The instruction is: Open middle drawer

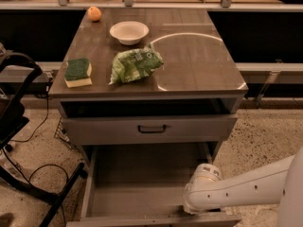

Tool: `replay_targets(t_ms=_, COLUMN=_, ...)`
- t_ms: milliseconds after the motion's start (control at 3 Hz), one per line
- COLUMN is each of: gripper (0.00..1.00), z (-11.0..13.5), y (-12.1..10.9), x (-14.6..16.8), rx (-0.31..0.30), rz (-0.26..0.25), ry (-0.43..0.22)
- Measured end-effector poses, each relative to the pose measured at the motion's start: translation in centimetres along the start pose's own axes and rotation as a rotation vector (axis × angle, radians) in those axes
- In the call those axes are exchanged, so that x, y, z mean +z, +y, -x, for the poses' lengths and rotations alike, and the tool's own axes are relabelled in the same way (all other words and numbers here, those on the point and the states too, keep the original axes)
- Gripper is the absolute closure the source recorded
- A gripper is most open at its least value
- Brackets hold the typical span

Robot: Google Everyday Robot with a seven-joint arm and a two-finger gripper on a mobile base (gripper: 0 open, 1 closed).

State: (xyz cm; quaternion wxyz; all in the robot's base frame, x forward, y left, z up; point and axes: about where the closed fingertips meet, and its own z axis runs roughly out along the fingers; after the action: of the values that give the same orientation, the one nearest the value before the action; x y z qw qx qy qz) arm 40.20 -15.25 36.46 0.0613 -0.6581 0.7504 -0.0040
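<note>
The middle drawer is pulled out wide below the cabinet top. Its plain grey inside shows and holds nothing. Its low front panel lies along the bottom edge of the camera view, and its handle is hidden. My white arm comes in from the right. My gripper is at the drawer's front right corner, down against the front panel and mostly hidden behind the round wrist.
Above is the grey drawer with the taller front and black handle, shut. On the top lie a green sponge, a green bag, a white bowl and an orange. Black frame and cables stand at left.
</note>
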Motion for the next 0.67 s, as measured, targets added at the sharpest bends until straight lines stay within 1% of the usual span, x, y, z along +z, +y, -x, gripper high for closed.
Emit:
replay_targets(t_ms=333, gripper=1.0, z=-0.37, y=1.54, x=0.4, rx=0.013, rz=0.024, ry=0.0)
replay_targets(t_ms=667, gripper=0.75, z=-0.36, y=1.64, x=0.48, rx=0.012, rz=0.026, ry=0.0)
